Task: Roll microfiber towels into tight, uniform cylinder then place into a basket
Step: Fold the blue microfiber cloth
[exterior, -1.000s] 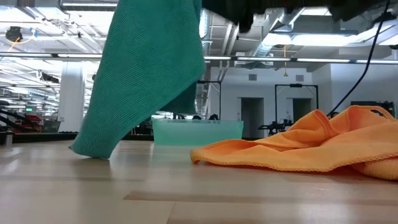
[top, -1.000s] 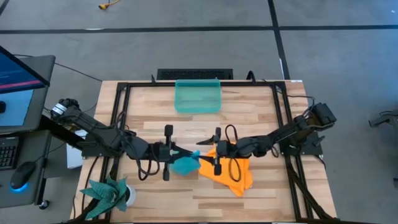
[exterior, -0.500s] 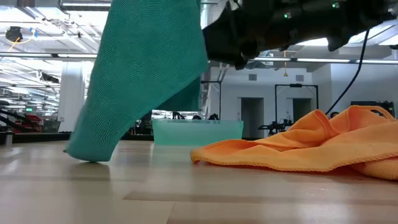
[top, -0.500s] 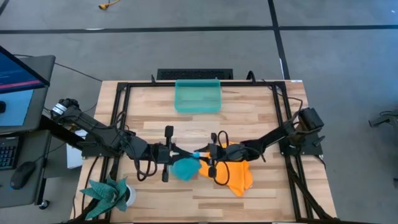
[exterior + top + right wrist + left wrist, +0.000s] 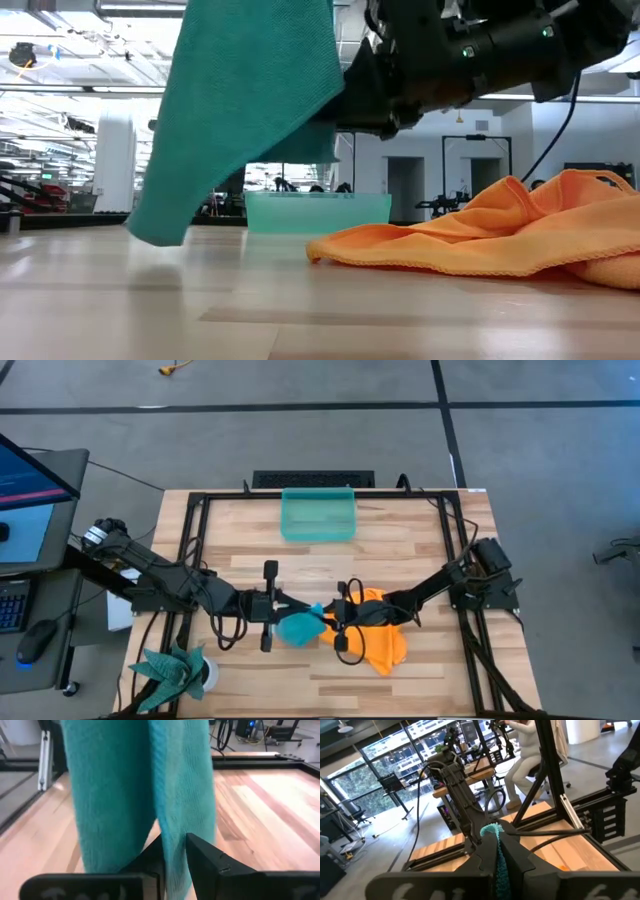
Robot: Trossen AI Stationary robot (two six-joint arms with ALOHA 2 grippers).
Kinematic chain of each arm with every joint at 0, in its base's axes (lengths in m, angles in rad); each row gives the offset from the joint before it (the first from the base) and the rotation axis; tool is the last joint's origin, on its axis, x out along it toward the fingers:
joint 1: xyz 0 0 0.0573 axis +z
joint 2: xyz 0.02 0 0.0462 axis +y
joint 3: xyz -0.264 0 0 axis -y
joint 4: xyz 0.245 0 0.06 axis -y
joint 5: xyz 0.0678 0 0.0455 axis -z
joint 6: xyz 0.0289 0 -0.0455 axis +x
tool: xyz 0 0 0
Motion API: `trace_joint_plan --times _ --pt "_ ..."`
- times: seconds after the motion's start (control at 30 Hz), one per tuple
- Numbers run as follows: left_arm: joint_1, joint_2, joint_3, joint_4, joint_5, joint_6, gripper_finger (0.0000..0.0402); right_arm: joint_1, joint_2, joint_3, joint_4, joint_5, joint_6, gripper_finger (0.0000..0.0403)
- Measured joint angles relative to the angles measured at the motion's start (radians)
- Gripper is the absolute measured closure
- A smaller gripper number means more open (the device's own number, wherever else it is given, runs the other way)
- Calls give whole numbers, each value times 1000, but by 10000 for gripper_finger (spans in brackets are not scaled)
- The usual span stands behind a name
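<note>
The teal towel (image 5: 295,628) hangs between my two grippers near the table's middle. It shows as a broad drape in the low view (image 5: 240,110), with its lower tip at or just above the wood. My left gripper (image 5: 310,607) is shut on its top. My right gripper (image 5: 323,622) comes from the right and is closing on the hanging cloth (image 5: 115,795). The orange towel (image 5: 385,642) lies crumpled on the table under the right arm. The teal-green basket (image 5: 318,515) stands at the far middle. My left gripper pinches the teal towel's top corner (image 5: 493,829) between its two fingers, and a tuft shows above the fingertips. The fingers come about level from the table's left. The cloth hangs below them. My right gripper is closing on a hanging fold of the teal towel (image 5: 172,837) between its two fingers, below the left gripper's hold. It comes about level from the table's right (image 5: 345,95). One layer or several, I cannot tell. The cloth drapes slack beneath.
A green spiky plant in a white pot (image 5: 175,672) stands at the near left corner. A black frame (image 5: 195,550) borders the table. Bare wood lies between the towels and the basket. The orange towel (image 5: 500,240) fills the low view's right.
My right gripper has gone down to the hanging teal towel, and is closing on it. The teal towel's lower tip has shifted a little and risen slightly off the wood.
</note>
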Motion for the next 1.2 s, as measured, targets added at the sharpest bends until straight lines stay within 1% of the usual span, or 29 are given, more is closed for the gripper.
trace_joint_plan --times 0.1,0.17,0.33,0.37,0.43,0.53,0.63,0.73,0.9,1.07,1.2 --pt "0 -1 6 1 -1 3 401 6 8 -3 -20 1 14 317" --pt "0 -1 6 0 -1 4 401 13 7 -2 -19 5 12 331" --pt "0 -1 6 -28 -6 2 401 37 0 -2 -61 58 7 389" --pt "0 -1 6 -45 -16 2 401 42 -2 0 -68 60 7 393" --pt "0 -1 6 -75 -61 1 401 48 -4 5 -90 62 7 389" --pt "-1 -12 6 -140 -133 -24 401 48 -25 30 -174 79 7 386" --pt "0 -36 6 -230 -143 -75 401 42 -64 72 -319 93 7 396" --pt "-1 -73 6 -319 -148 -127 401 31 -102 146 -477 118 6 393" --pt "-12 -186 8 -458 -162 -204 401 2 -159 269 -792 135 -2 393" --pt "-20 -308 8 -604 -133 -289 401 -28 -188 389 -998 135 -38 396" --pt "-19 -383 8 -754 -108 -431 401 -43 -190 498 -1140 134 -79 392"
